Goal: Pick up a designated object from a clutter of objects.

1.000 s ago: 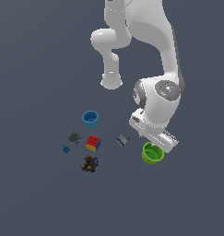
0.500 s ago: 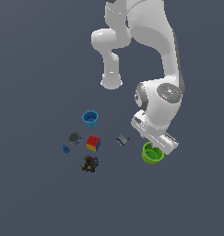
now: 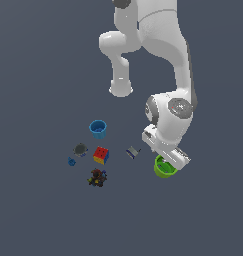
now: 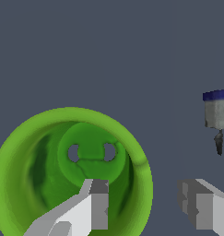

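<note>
My hand is spread open over the lime-green cup, one finger inside its mouth and the other outside the rim, gripping nothing. The cup stands upright on the table, at the exterior view's right of the small grey-blue box, puzzle cube and blue cup.

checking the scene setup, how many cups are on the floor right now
2. The lime-green cup sits under the gripper, on the exterior view's right. The blue cup stands apart at the clutter's far edge, beyond the puzzle cube. The arm could hide something behind it.
</note>
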Controlling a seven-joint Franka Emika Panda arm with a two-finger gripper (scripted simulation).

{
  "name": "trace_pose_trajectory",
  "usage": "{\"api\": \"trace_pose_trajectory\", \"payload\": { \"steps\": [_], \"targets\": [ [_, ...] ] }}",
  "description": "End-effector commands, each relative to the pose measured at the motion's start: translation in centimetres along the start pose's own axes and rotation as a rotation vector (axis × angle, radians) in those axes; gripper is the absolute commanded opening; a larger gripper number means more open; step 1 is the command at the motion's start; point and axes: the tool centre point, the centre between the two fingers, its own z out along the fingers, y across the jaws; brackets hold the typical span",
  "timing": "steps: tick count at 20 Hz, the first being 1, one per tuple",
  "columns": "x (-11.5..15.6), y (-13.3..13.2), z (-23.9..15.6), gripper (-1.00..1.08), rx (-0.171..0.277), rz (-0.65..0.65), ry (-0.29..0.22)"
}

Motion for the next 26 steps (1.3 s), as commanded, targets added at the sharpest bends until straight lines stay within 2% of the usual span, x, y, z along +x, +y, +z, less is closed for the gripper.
{"api": "trace_pose_trajectory", "payload": {
  "steps": [1,2,3,17,26],
  "targets": [
    [0.0,0.0,0.5,0.28,0.001,0.001,0.0],
    [0.0,0.0,0.5,0.28,0.001,0.001,0.0],
    [0.0,0.0,0.5,-1.0,0.001,0.001,0.0],
    [0.1,0.2,0.2,-1.0,0.001,0.001,0.001],
    [0.7,2.6,-2.3,-1.0,0.002,0.002,-0.001]
  ]
}}
